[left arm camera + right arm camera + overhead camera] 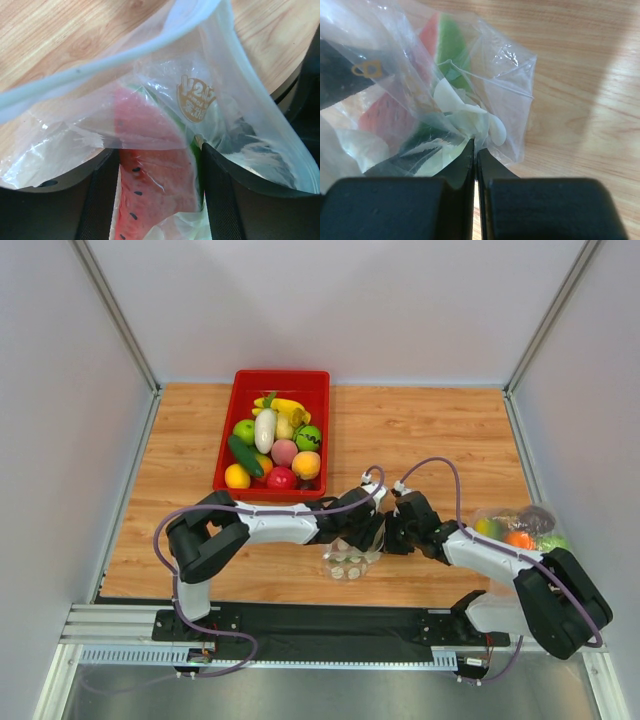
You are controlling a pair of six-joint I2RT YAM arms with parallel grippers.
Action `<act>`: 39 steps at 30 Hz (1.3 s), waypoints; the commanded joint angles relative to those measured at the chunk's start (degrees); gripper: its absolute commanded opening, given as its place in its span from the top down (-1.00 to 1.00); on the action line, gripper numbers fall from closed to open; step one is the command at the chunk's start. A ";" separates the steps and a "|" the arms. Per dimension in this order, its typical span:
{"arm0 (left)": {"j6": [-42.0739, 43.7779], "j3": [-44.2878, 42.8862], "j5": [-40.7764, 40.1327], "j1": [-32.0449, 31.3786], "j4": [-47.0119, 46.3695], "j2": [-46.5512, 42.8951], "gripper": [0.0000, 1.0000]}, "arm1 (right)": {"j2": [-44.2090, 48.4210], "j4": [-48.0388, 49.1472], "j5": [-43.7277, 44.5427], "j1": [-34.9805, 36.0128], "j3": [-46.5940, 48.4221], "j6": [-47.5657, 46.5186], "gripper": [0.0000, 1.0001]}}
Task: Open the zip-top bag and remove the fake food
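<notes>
The zip-top bag (350, 562) hangs between my two grippers near the table's front middle. It is clear plastic with white dots. Its zip rim arcs across the left wrist view (75, 80). Inside is a fake watermelon slice (155, 175), red with black seeds and a green rind, also seen in the right wrist view (451, 40). My left gripper (160, 200) is closed on the slice, with bag film around its fingers. My right gripper (476, 147) is shut on a bunched fold of the bag (510, 100).
A red tray (225, 455) at the back left holds a dark green cucumber (244, 455), a long white vegetable (265, 430), bananas, an apple and oranges. A plain clear bag (515, 525) with orange, purple and green pieces lies at the right. Grey walls enclose the table.
</notes>
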State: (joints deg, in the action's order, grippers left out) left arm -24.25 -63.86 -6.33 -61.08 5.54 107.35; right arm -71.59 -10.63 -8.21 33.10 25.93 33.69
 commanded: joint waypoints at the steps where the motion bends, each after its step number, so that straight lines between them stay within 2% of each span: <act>1: 1.05 0.13 -2.81 -0.44 5.80 1.37 0.49 | 1.02 -1.85 1.79 -0.14 -1.15 -0.65 0.99; 4: 1.66 1.53 -3.86 -0.44 5.27 -1.52 0.80 | 0.84 -1.85 2.05 -0.23 -1.15 -0.56 0.99; 7: 2.19 3.38 -2.56 -0.44 3.70 -6.09 1.00 | 0.66 -2.02 2.14 -0.14 -0.89 -0.29 0.99; 14: 2.89 7.07 4.56 -0.44 0.00 -14.88 1.00 | 0.58 -3.25 3.20 -0.32 0.60 -0.64 0.99; 19: 2.98 9.88 6.24 -0.18 -1.23 -18.66 1.00 | -0.39 -3.43 2.93 -1.20 2.54 -1.88 0.99; 23: 2.80 12.70 13.26 1.40 -4.57 -22.09 1.00 | -1.36 -3.34 2.41 -2.42 3.86 -2.84 0.99; 27: 3.68 15.16 19.85 2.37 -7.82 -23.94 1.00 | -2.58 -2.64 1.27 -4.53 4.74 -3.81 0.99; 39: 2.19 19.29 30.49 5.70 -21.43 -27.72 1.00 | -4.43 -1.85 -1.20 -6.21 5.09 -5.04 0.99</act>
State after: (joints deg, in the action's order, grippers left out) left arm -21.21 -44.93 17.89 -56.14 -7.84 82.94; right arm -75.31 -12.88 -11.51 27.44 29.76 30.35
